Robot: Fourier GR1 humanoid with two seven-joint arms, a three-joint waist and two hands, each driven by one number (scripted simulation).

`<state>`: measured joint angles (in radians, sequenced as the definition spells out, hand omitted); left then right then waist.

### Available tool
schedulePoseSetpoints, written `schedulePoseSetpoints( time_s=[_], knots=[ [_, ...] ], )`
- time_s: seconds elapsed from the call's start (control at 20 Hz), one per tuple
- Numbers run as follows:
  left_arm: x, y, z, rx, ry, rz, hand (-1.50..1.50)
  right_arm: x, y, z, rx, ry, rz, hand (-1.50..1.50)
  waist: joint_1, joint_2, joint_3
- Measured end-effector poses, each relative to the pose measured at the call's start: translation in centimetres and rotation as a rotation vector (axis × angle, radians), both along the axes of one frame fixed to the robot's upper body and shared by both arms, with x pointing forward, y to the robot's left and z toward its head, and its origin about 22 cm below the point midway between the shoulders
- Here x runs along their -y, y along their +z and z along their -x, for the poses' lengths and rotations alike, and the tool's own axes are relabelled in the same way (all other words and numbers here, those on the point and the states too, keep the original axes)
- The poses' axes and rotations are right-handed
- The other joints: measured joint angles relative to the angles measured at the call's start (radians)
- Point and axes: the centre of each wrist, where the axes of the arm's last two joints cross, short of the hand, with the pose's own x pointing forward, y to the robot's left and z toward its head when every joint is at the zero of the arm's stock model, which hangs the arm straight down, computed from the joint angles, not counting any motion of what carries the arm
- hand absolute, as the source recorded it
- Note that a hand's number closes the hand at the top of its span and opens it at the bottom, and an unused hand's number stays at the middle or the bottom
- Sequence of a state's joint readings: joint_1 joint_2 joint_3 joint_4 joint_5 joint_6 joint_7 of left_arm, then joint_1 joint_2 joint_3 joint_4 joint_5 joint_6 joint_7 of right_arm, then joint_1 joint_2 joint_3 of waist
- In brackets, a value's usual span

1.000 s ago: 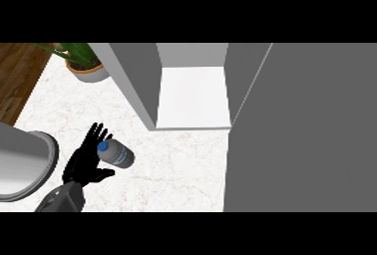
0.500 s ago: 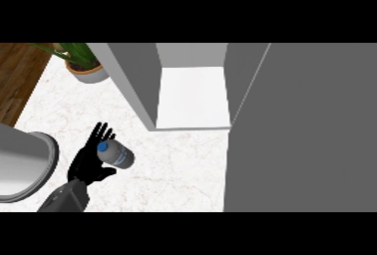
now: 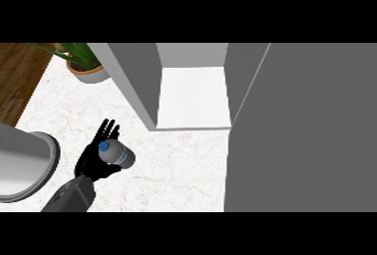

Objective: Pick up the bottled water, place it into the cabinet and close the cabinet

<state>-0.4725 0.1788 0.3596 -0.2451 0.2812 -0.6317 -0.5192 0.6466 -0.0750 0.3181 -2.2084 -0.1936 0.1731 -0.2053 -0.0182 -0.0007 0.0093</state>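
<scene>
Lower left of the head view: left hand (image 3: 90,162) is up against the bottled water (image 3: 117,155), which stands upright beside the palm with its blue cap (image 3: 104,146) toward the camera. Fingers (image 3: 109,130) stick out straight and splayed past the bottle, not wrapped round it. So the hand is open, backing the bottle rather than clamping it. Thumb may be tucked by the bottle's lower side, but it's black on black, can't be sure. Right hand is not in frame. Bottle is on the white marble counter (image 3: 177,169), well apart from the cabinet (image 3: 193,97). The cabinet's white shelf shows bare and its grey door (image 3: 309,129) stands open at right. Handling, my guess: small plastic bottle, full, so fairly heavy for its size, with contents that slosh. The wall is smooth and round, likely slippery, and thin enough to give under a squeeze. Cap end is stiff but too narrow to hold well. Best hold is mid-body, fingers and thumb closing on opposite sides, axis kept upright so it can stand on the shelf. It needs that wrap before any lift, since against an open palm it could tip over. Potted plant (image 3: 85,67) and grey round vessel (image 3: 22,164) at left are off the path to the cabinet.
</scene>
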Motion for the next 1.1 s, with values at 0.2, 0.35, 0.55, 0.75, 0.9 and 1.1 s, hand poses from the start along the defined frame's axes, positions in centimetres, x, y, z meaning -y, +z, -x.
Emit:
schedulePoseSetpoints(
  time_s=[0.2,0.35,0.55,0.75,0.9,1.1],
  knots=[
    [0.7,-0.1,0.0,0.004,-0.041,0.002,1.50,-0.3,-0.1,-0.4,-0.005,0.004,-0.003,-1.50,0.001,0.001,-0.002],
    [2.1,-0.4,-0.1,-0.003,-0.091,0.014,1.50,-0.1,0.1,-0.4,-0.008,-0.002,-0.001,-1.50,0.000,0.003,-0.007],
    [3.4,-0.5,-0.3,0.001,-0.111,0.039,1.50,-0.3,0.0,-0.5,-0.007,-0.005,0.001,-1.50,0.001,0.004,-0.009],
    [3.7,-0.6,-0.3,0.010,-0.113,0.029,1.50,-0.1,-0.4,-0.3,-0.008,-0.009,-0.001,-1.50,0.001,0.003,-0.009],
    [4.4,-0.3,-0.9,0.026,-0.091,0.021,1.50,0.5,-0.7,-0.5,-0.009,-0.009,0.007,-1.50,0.002,0.004,-0.010],
    [2.3,-0.3,-0.1,0.062,0.005,-0.029,1.50,1.0,-0.8,-0.2,-0.012,-0.012,0.012,-1.50,0.006,0.002,-0.010]
  ],
)
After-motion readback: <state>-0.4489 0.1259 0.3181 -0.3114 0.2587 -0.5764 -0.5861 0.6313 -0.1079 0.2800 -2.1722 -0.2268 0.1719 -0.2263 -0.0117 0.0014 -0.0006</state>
